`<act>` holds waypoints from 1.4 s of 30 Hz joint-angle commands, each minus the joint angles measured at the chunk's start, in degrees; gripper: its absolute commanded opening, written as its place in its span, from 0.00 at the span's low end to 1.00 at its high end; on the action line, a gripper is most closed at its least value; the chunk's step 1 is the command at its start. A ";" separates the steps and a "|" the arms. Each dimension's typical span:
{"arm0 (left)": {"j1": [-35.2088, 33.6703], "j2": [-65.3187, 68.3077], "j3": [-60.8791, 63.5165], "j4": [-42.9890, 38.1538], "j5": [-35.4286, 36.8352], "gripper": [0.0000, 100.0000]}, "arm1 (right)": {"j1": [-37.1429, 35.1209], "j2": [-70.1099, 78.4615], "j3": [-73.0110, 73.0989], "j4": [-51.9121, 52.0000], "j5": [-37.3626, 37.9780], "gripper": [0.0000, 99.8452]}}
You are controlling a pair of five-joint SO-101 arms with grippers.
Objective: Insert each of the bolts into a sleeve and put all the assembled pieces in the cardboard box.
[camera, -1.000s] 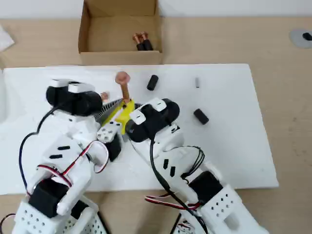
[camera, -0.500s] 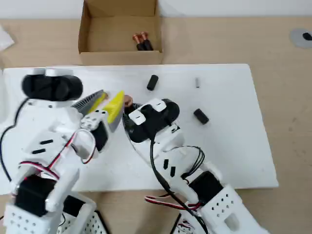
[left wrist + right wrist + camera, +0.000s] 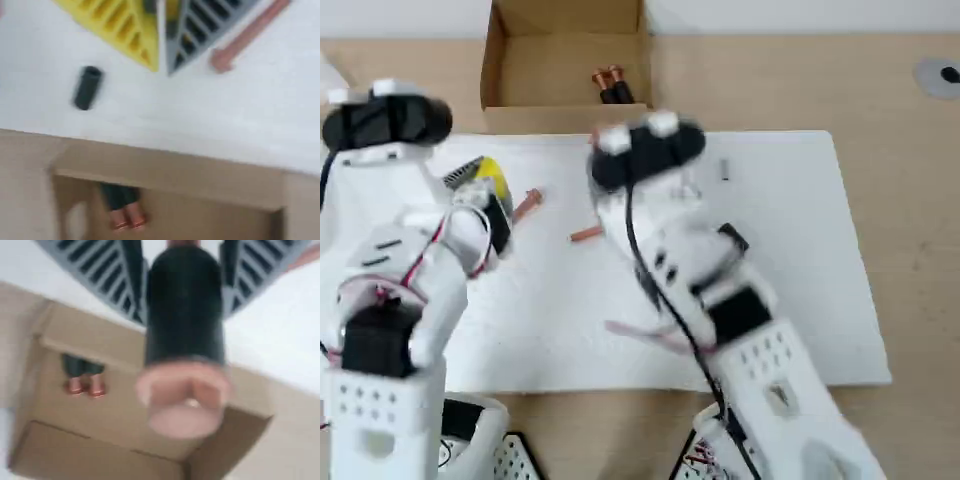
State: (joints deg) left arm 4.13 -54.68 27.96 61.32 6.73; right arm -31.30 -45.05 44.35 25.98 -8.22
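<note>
Right wrist view: your right gripper (image 3: pixel 182 315) is clamped on an assembled piece (image 3: pixel 184 335), its copper bolt head (image 3: pixel 182 395) towards the camera. The piece is held above the near wall of the cardboard box (image 3: pixel 115 422). Two finished pieces (image 3: pixel 83 377) lie inside.

Step in hand, as I read it: delivery of a third piece. Your next move should carry it past the wall, over bare floor, lower it, then release.

Left gripper (image 3: pixel 162 62): jaws drawn together, nothing between the tips. It hangs over the white mat (image 3: pixel 260 115) beside a loose bolt (image 3: pixel 247 35), with a loose sleeve (image 3: pixel 88 87) nearby.

High view: a second bolt (image 3: pixel 586 235) lies on the mat, unpaired.
</note>
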 commanded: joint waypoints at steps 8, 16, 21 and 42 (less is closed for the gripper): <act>-6.86 10.86 -2.64 -1.32 0.00 0.00 | 6.73 41.45 -45.58 -0.18 -0.26 0.01; -6.95 12.53 -0.26 -1.67 -0.44 0.00 | 8.13 73.71 -79.52 -0.18 -0.26 0.01; -7.03 12.00 4.13 -6.24 -5.27 0.00 | 9.01 92.53 -101.85 3.52 -0.44 0.01; -3.52 12.00 7.30 -8.62 -18.90 0.01 | 10.95 125.67 -133.58 7.38 -0.18 0.01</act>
State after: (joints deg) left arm -0.35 -42.29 35.60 53.85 -12.09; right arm -21.27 81.45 -84.35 33.54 -8.22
